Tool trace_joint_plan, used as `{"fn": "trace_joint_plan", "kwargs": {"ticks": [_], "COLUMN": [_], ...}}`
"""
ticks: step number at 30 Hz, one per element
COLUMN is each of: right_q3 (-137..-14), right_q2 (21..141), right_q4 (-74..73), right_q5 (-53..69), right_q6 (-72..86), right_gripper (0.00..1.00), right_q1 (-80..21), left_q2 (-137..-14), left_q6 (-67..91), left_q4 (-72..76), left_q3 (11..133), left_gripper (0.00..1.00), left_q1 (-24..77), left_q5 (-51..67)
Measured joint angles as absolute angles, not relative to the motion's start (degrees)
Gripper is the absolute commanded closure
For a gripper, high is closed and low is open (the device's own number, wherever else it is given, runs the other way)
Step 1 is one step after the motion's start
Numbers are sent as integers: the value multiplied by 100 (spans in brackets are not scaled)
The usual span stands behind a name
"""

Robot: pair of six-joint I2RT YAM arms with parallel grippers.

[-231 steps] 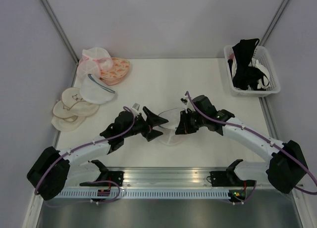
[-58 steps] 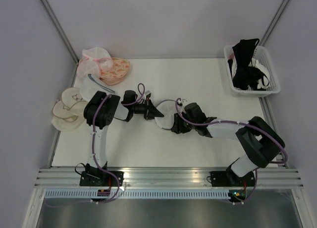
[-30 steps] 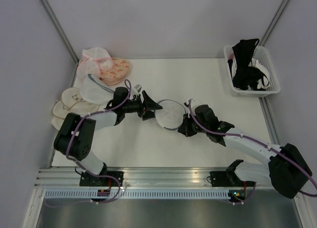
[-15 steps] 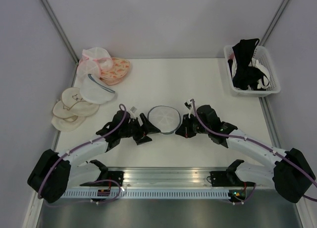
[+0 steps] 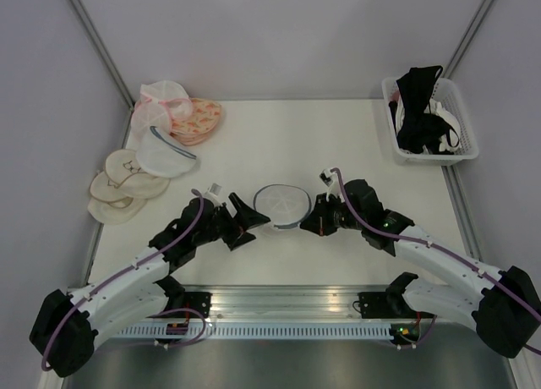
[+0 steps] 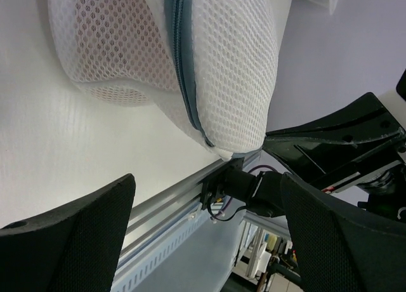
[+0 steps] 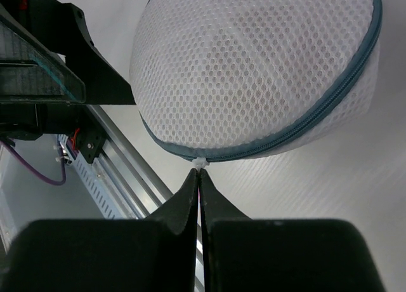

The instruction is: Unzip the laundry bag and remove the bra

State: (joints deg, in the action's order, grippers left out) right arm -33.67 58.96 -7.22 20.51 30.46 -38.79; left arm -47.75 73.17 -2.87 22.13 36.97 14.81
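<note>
Change: the laundry bag lies almost where it did half a second ago. The left arm's rear links have dropped lower in the overhead view. The right arm has hardly moved.
Left gripper: fingers spread wide at the bag's left edge. In its wrist view the bag sits ahead of the left gripper, beyond the tips and not touched.
Right gripper: at the bag's right edge, fingers pressed together.
Right wrist only: the right gripper meets a small white zipper tab on the bag. Pinched or merely touched, I cannot tell.
Zipper: grey-blue, closed where seen.
Bra: a pinkish form inside the bag, seen through the mesh in the left wrist view and not made out overhead.
Table: the bag rests on it, between the two grippers.
</note>
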Motion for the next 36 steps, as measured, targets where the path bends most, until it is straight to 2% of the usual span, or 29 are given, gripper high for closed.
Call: {"fn": "trace_joint_plan", "kwargs": {"ticks": [9,17,21,22,24,25,27,28,30,31,33,34,36], "right_q3": [-3363,-3363,-3361,-3358,-3350,-3350,-3345,-3345,-3345,-3345,-3367,-3400,-3505], "right_q2": [6051,6149,6193,6204,6224,6235,6257,6265,6274,6276,6281,6287,6305], "right_q4": [-495,-563,-644,-659,-681,-690,-705,-716,-768,-805,-908,-980,-1184], "right_q5": [2445,2587,2620,2626,2633,2633,2635,2633,2613,2580,2512,2453,2298], "right_q6": [3135,3068,3009,2995,2974,2967,2954,2941,2908,2875,2832,2797,2724], "right_gripper": [99,100,99,100,100,100,100,99,100,99,100,99,100], "right_q1": [-3994,-4180,-4235,-4248,-4270,-4278,-4292,-4292,-4292,-4292,-4292,-4292,-4292], "left_q2": [-5686,-6106,-6375,-6462,-6650,-6733,-6919,-6982,-7067,-7074,-7072,-7072,-7063], "left_q6": [8029,8357,8399,8407,8436,8444,8466,8477,8506,8508,8521,8523,8525], "left_q4": [141,622,860,963,1164,1260,1468,1542,1688,1737,1855,1905,1986], "left_q3": [2263,2362,2574,2613,2657,2659,2661,2661,2661,2661,2657,2655,2639], "left_gripper": [1,1,8,15,23,33,44,55,65,73,81,90,98], "left_q1": [4294,4364,4364,4364,4364,4364,4375,4379,4386,4388,4390,4394,4401], "left_q5": [1201,832,738,740,746,757,779,790,812,816,821,825,823]}}
